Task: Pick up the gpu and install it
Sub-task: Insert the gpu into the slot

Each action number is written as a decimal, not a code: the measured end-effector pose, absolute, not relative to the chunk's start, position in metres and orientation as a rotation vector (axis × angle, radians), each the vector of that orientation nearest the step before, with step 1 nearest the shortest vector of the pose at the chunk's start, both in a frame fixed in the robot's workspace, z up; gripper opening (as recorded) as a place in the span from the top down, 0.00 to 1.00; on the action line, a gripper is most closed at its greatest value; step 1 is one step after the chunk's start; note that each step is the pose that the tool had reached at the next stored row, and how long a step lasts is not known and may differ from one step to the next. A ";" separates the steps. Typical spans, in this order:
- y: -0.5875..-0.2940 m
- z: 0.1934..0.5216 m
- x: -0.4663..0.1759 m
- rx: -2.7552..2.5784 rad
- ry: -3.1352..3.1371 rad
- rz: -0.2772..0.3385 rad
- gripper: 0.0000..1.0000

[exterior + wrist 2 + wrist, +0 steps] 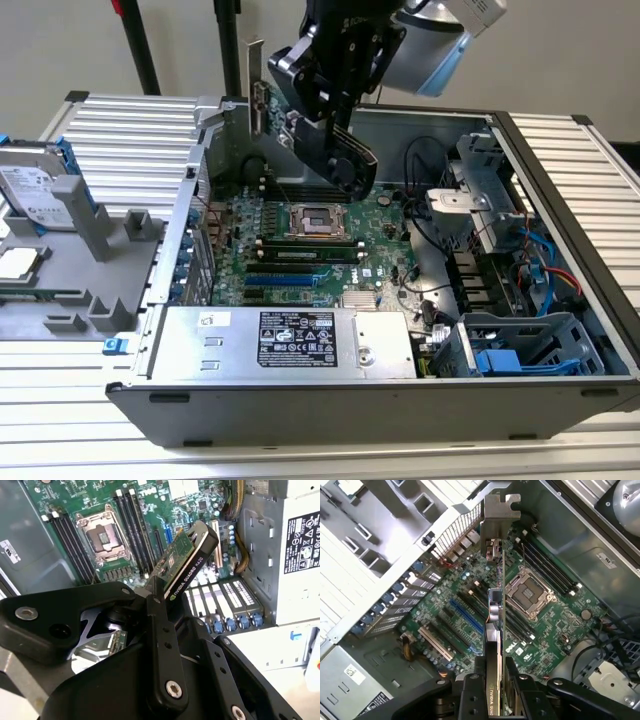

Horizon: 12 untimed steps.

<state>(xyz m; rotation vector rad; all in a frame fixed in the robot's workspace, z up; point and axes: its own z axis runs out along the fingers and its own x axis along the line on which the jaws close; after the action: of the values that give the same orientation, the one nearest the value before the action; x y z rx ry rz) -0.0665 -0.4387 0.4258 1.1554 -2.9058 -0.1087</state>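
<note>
My gripper is shut on the gpu, a flat card with a black cooler and a green board. It hangs tilted above the open computer case, over the large green motherboard. In the first wrist view the gpu is edge-on, its silver end bracket toward the case's rear wall, above the long expansion slots. The black fingers clamp its near end. In the second wrist view the gpu juts out from the gripper over the motherboard, apart from the slots.
A silver power supply lines the case's near side. A drive cage and cables fill the exterior view's right end. On the exterior view's left, a hard drive with blue rails leans on a grey fixture.
</note>
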 end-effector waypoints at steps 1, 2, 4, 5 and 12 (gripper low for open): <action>-0.439 0.426 -0.066 1.165 -2.902 -0.109 1.00; -0.439 0.426 -0.066 1.175 -2.897 -0.109 1.00; -0.439 0.426 -0.066 1.197 -2.888 -0.108 1.00; -0.439 0.426 -0.066 1.207 -2.883 -0.108 1.00; -0.439 0.426 -0.066 1.284 -2.848 -0.108 1.00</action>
<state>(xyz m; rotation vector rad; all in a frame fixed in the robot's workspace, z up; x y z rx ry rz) -0.0663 -0.4387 0.4257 1.2835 -2.8482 -0.1076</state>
